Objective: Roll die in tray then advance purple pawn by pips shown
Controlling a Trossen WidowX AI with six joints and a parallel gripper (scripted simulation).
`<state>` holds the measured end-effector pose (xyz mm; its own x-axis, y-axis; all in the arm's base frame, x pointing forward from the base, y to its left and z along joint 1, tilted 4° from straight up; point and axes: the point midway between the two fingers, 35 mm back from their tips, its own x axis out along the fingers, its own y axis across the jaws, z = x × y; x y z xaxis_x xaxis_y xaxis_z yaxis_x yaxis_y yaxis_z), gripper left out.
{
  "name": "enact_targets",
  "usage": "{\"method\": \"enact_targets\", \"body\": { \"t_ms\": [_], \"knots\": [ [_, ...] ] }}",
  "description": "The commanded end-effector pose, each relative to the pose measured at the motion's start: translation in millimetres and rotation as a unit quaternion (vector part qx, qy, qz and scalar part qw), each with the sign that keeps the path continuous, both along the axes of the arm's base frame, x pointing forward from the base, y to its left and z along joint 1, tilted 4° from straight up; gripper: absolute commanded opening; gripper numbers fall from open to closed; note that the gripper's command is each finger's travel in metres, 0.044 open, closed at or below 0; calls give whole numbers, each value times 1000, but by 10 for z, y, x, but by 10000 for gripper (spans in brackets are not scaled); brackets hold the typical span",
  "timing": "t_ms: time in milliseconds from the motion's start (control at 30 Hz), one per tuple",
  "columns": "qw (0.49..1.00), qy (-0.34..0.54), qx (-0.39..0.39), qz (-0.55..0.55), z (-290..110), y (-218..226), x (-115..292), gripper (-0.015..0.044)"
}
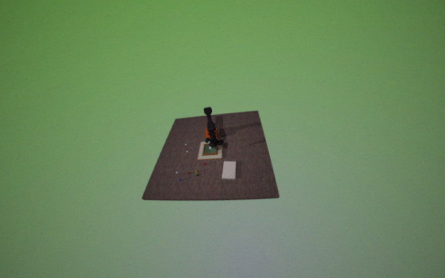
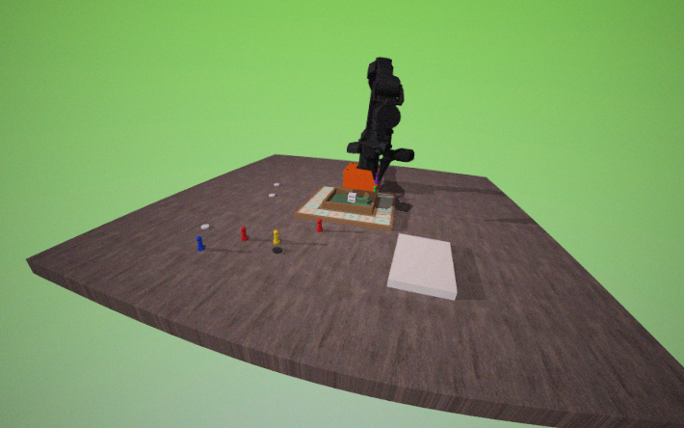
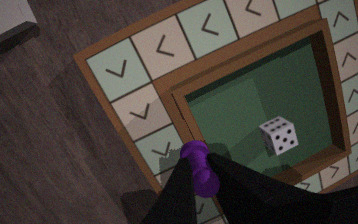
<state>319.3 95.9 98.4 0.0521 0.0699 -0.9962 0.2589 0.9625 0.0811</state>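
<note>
My gripper [image 3: 197, 163] is clamped nearly shut on the purple pawn [image 3: 199, 166], which hangs between the two black fingers above the board's [image 3: 96, 50] track, near the wooden wall of the tray [image 3: 172, 95]. The die [image 3: 278, 135] lies on the tray's green floor, well apart from the pawn; I see two pip faces in the wrist view, but I cannot tell for sure which one is on top. From the exterior view, an orange block [image 2: 356, 175] stands right behind the board, close to the arm. A green pawn [image 2: 375, 188] shows just below the purple one at the board's far edge. On the table [image 2: 520, 318] in front stand two red pawns [image 2: 244, 233], a yellow pawn [image 2: 276, 236] and a blue pawn [image 2: 200, 243], with a black disc [image 2: 277, 250] just beside the yellow one. A white slab [image 2: 423, 264] lies to the right, away from the board.
</note>
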Motion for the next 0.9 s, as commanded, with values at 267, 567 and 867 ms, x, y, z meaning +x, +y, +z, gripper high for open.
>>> {"method": "enact_targets", "body": {
  "t_ms": [267,567,867],
  "knots": [
    [1000,2,-1,-2,-235,190,-397,0],
    [1000,3,0,-2,-421,288,-723,0],
    [1000,3,0,-2,-643,315,-764,0]
  ]
}}
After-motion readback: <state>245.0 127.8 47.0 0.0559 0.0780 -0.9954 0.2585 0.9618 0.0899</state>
